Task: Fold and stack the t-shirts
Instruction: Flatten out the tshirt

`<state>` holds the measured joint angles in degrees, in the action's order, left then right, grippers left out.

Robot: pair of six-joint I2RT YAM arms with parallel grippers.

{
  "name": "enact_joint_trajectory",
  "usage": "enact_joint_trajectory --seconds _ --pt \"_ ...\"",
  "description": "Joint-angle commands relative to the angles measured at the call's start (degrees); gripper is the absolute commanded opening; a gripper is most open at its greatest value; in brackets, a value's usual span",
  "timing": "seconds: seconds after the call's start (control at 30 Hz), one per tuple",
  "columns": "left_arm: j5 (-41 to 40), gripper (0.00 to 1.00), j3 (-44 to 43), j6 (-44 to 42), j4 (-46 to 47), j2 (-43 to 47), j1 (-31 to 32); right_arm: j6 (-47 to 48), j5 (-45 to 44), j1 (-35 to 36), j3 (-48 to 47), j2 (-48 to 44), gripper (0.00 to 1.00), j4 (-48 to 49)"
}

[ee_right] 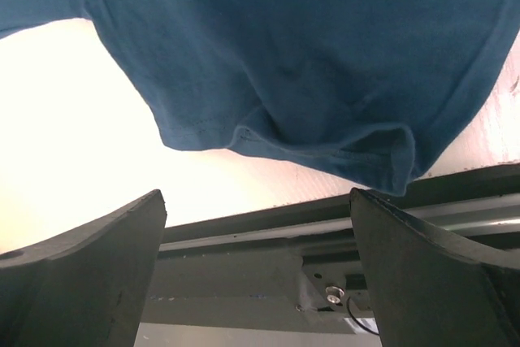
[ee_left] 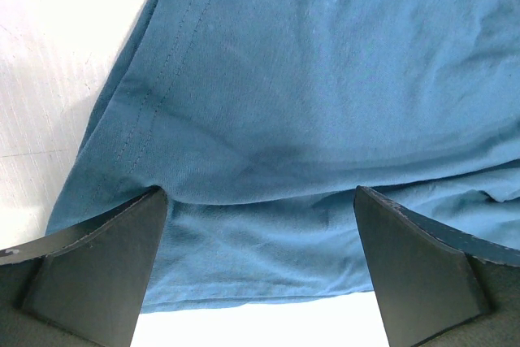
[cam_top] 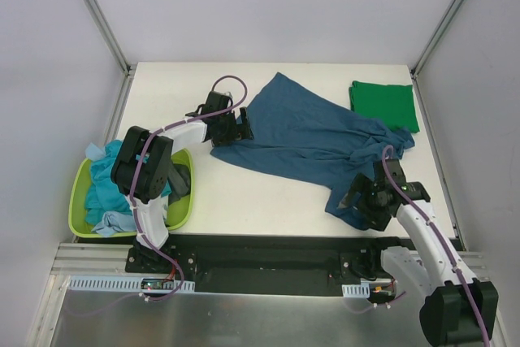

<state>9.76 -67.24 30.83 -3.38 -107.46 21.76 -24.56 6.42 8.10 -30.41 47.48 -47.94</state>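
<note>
A dark teal-blue t-shirt (cam_top: 301, 136) lies spread and wrinkled across the middle of the white table (cam_top: 244, 197). My left gripper (cam_top: 231, 129) is open at the shirt's left edge. In the left wrist view the fabric (ee_left: 309, 95) lies between and beyond the spread fingers (ee_left: 106, 274), not pinched. My right gripper (cam_top: 361, 201) is open and empty at the shirt's near right corner. In the right wrist view the hem (ee_right: 325, 148) hangs just past the fingertips (ee_right: 406, 266). A bright green t-shirt (cam_top: 384, 105) lies folded at the back right.
A lime-green plastic basket (cam_top: 75, 197) at the near left holds light turquoise t-shirts (cam_top: 106, 188). A black rail (cam_top: 268, 249) runs along the table's near edge and also shows in the right wrist view (ee_right: 260, 233). White walls enclose the table.
</note>
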Motion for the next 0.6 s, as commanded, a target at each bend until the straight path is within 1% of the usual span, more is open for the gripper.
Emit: enact_joint_trajectory --seconds 0.0,0.07,0.13,0.2,0.27,0.3,0.37,0.47,0.57 --pt "-2.64 0.99 1.59 -1.38 -2.6 0.49 0.13 2.49 1.66 0.08 -5.18 0.33 0.96 -4.17" --pt "-2.55 0.99 1.59 -1.47 -2.6 0.76 0.13 3.02 1.24 0.08 -5.97 -1.59 0.96 -4.96" --pt "-2.29 0.99 1.5 -1.65 -2.69 0.67 0.13 5.73 -0.34 -0.01 -6.93 -3.97 0.96 -4.36" --pt "-2.29 0.99 1.15 -1.74 -2.77 0.5 0.13 10.47 -1.93 -0.01 -7.99 -4.51 0.96 -3.13" --pt "-2.29 0.99 0.97 -1.91 -2.69 0.23 0.13 16.7 -1.85 -0.01 -7.65 -3.81 0.96 1.25" --pt "-2.29 0.99 0.8 -2.0 -2.77 0.15 0.13 18.47 -1.76 -0.01 -7.12 -2.85 0.96 4.58" --pt "-2.64 0.99 0.45 -2.52 -3.04 -0.21 0.13 18.23 -0.36 -0.19 -7.2 1.27 0.96 7.59" --pt "-4.48 0.99 -0.6 -3.4 -3.65 -0.64 -0.05 19.54 5.61 -0.27 -7.64 7.69 0.98 7.08" --pt "-7.2 0.99 -3.76 -4.55 -5.49 -2.75 -1.01 17.89 7.47 -0.1 -5.9 10.96 0.99 5.06"
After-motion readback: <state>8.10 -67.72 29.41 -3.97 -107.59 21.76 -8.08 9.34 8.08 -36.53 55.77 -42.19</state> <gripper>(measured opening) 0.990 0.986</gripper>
